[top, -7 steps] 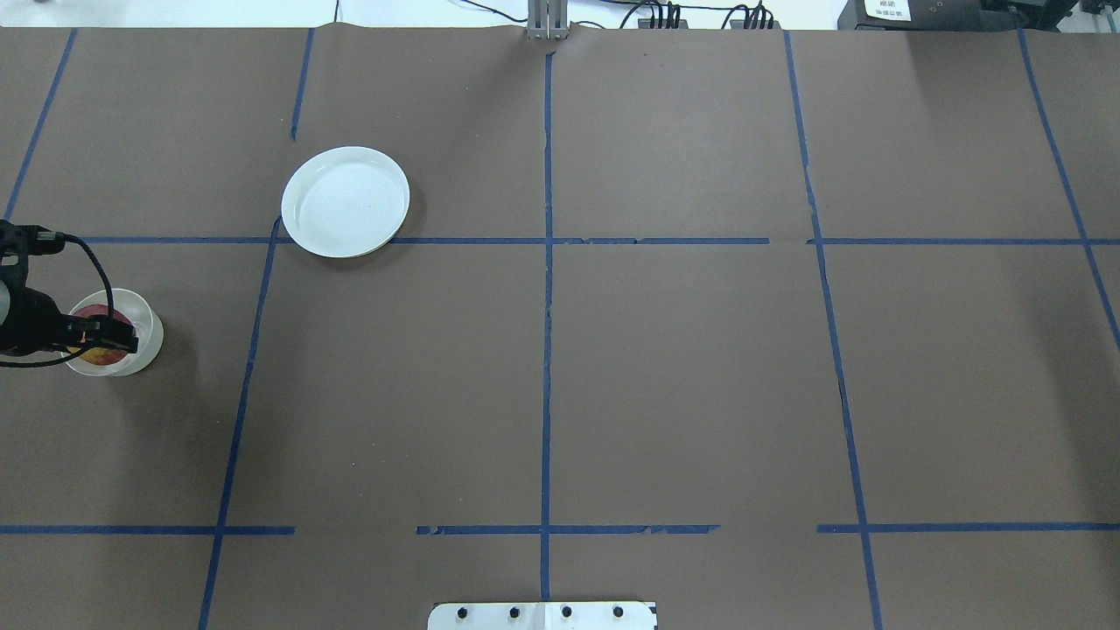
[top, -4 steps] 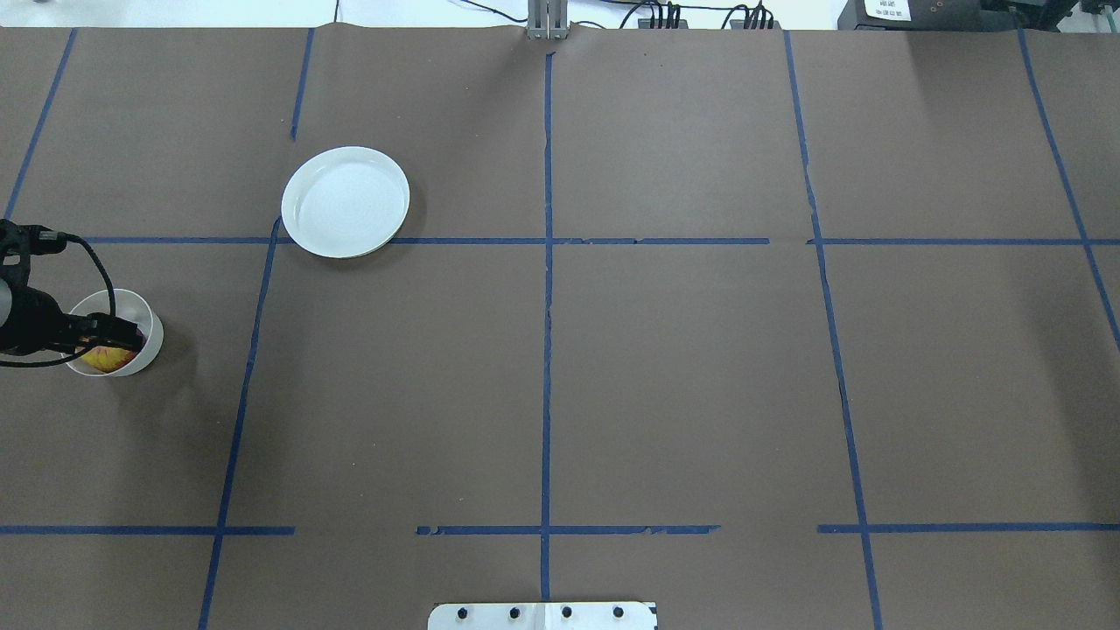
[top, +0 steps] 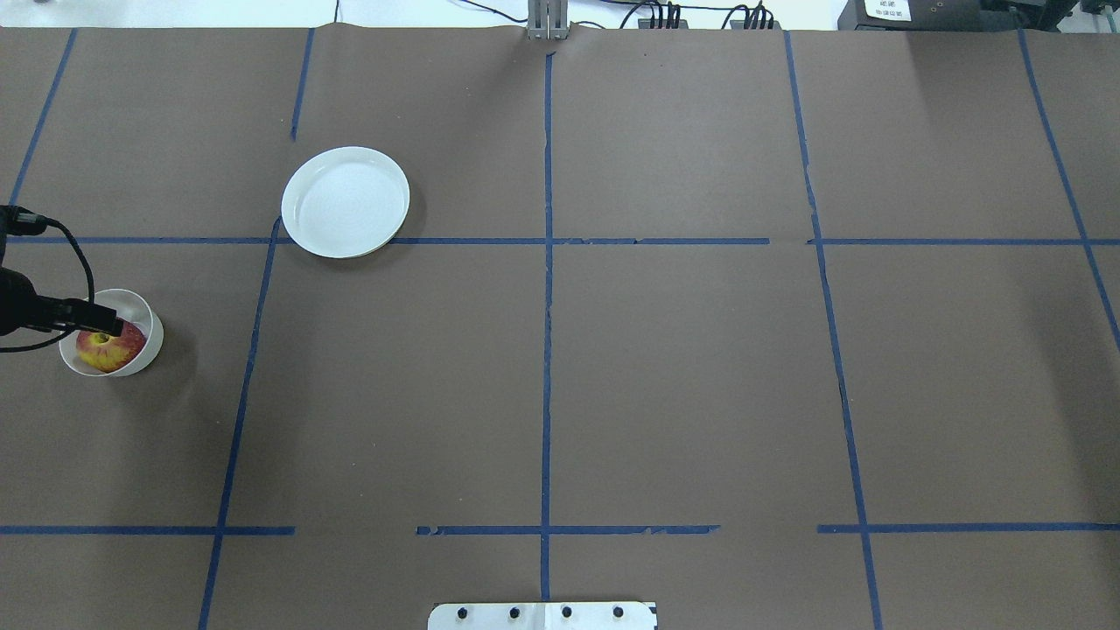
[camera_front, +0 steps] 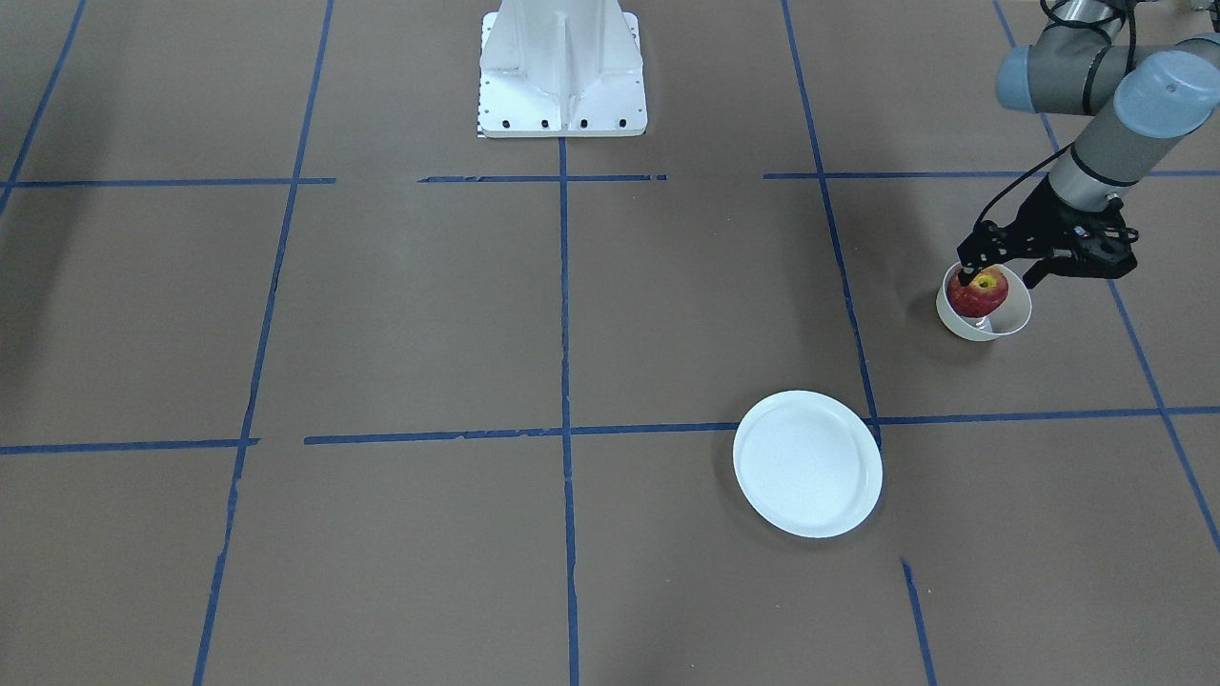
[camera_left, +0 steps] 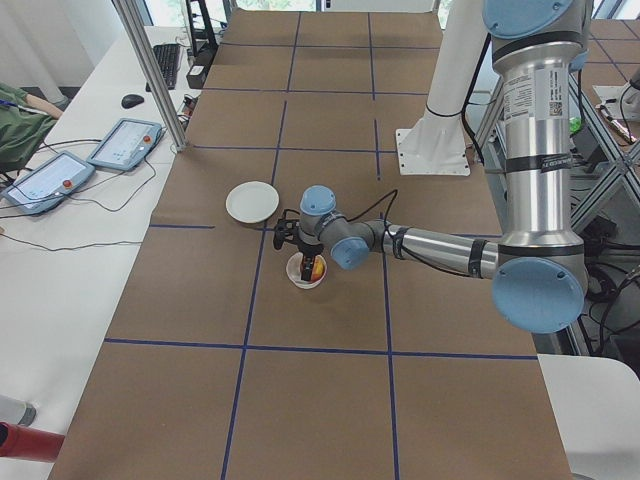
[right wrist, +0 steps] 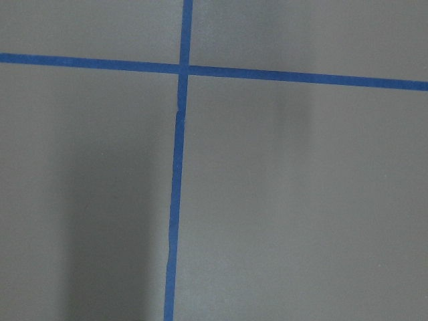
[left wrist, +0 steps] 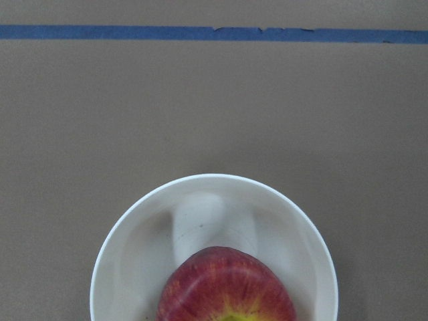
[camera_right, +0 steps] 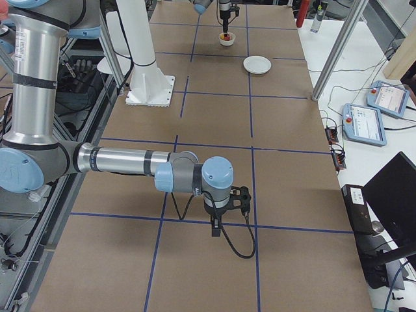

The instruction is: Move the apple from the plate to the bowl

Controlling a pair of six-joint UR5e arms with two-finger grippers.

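The red apple (camera_front: 979, 296) with its yellow stem patch lies in the small cream bowl (camera_front: 1018, 319) at the table's left side. It also shows in the overhead view (top: 107, 349) and in the left wrist view (left wrist: 226, 287), inside the bowl (top: 150, 343) (left wrist: 134, 227). My left gripper (camera_front: 1001, 275) hovers just above the bowl, open, one finger over the apple's top and one outside the rim; in the overhead view it (top: 103, 322) reaches in from the left. The white plate (top: 346, 202) (camera_front: 806, 464) is bare. My right gripper (camera_right: 224, 218) shows only in the exterior right view; it is above the table, and I cannot tell whether it is open or closed.
Brown paper with blue tape lines covers the table. The white robot base (camera_front: 562, 67) stands at the near edge's middle. The right wrist view holds only paper and tape. Tablets and cables lie on a side desk (camera_left: 60, 170).
My left gripper has drawn back to the left and off the apple, which now shows uncovered in the bowl. The plate and bowl have not moved.
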